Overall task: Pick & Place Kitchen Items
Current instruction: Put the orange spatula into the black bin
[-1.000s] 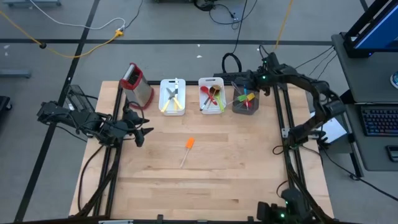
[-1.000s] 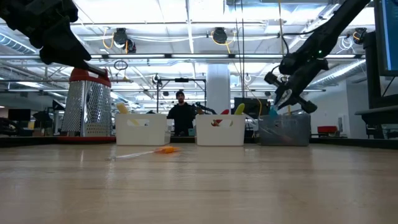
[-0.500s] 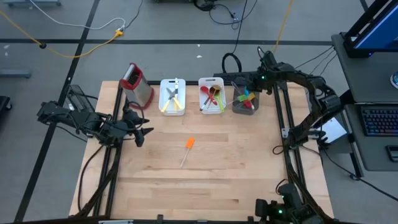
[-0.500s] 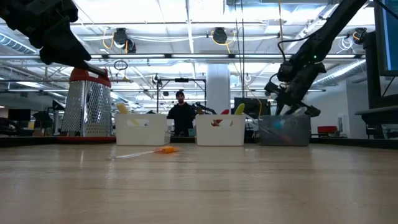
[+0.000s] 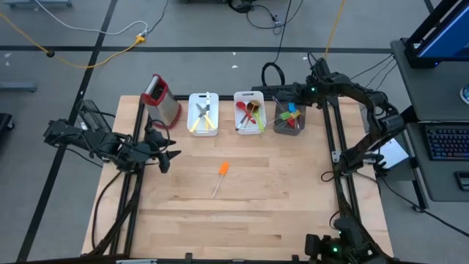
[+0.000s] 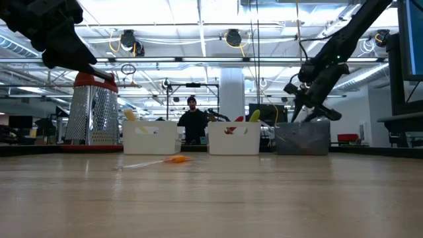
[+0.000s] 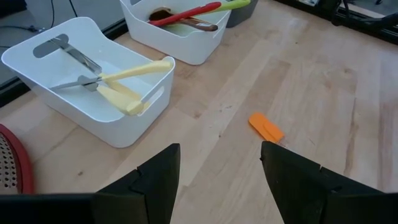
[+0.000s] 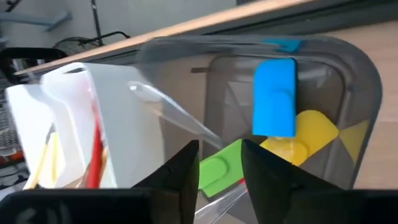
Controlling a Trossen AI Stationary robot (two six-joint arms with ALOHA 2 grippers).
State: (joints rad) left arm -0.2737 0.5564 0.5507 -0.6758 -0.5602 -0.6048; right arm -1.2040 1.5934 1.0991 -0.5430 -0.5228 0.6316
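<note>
Right gripper [image 8: 217,163] hovers over grey cup [image 5: 289,121], fingers parted and empty; left gripper [image 7: 217,171] waits open, empty

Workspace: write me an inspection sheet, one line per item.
Surface: wooden table, mostly bare.
Job's things: orange-handled tool lies loose mid-table; cream-handled knives in one white bin; red spoon and others in the second white bin; blue spatula, yellow and green ones in the grey cup.
Clutter: box grater at the back left.
Grippers: left gripper open, empty, at the table's left edge; right gripper partly open above the grey cup, holding nothing.
Cables: several on the floor behind the table.
Surroundings: a person beyond the table.
</note>
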